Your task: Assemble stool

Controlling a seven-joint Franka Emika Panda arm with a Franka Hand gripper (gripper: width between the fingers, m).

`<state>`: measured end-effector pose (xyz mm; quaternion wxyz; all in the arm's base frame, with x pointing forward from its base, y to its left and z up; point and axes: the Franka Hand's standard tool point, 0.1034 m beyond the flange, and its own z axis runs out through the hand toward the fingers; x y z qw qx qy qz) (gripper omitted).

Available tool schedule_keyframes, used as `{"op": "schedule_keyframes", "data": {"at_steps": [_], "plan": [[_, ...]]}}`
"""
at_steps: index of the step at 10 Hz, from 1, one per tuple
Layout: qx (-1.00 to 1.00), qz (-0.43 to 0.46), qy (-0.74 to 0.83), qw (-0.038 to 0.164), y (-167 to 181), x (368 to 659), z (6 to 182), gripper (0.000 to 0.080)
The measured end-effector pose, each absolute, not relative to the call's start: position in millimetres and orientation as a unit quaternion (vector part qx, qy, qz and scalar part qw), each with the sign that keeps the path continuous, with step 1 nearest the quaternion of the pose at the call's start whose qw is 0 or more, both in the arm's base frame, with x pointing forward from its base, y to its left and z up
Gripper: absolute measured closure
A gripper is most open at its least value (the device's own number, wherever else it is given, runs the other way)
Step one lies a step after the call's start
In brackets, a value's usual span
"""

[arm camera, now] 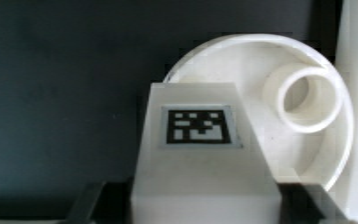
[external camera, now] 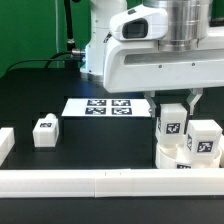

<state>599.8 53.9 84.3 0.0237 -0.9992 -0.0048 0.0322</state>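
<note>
My gripper [external camera: 172, 110] is shut on a white block leg [external camera: 170, 124] with a square tag and holds it upright over the round white seat [external camera: 166, 158] at the exterior view's right. In the wrist view the leg [arm camera: 197, 130] sits between my dark fingers [arm camera: 105, 203]; my gripper [arm camera: 202, 208] is closed on its sides. Behind it lies the seat [arm camera: 247, 60], with a round socket [arm camera: 311, 101] beside the leg. A second leg [external camera: 205, 141] stands on the seat. A third leg [external camera: 45, 131] lies alone on the black table at the left.
The marker board [external camera: 100, 105] lies flat behind the middle of the table. A long white border bar [external camera: 90, 183] runs along the front edge, touching the seat. A short white bar end [external camera: 5, 143] sits at the far left.
</note>
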Motion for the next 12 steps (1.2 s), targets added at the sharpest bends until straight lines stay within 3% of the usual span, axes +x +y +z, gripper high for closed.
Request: {"op": "schedule_keyframes", "data": {"at_steps": [2,8,12], "plan": [[-0.999,0.033,0.01,0.023,54.1,599.7,84.3,0.0465],[-0.93,0.019,0.366,0.013,61.2,596.6,83.8,0.0465],[-0.88,0.019,0.475,0.012,60.0,595.5,83.7,0.0464]]}}
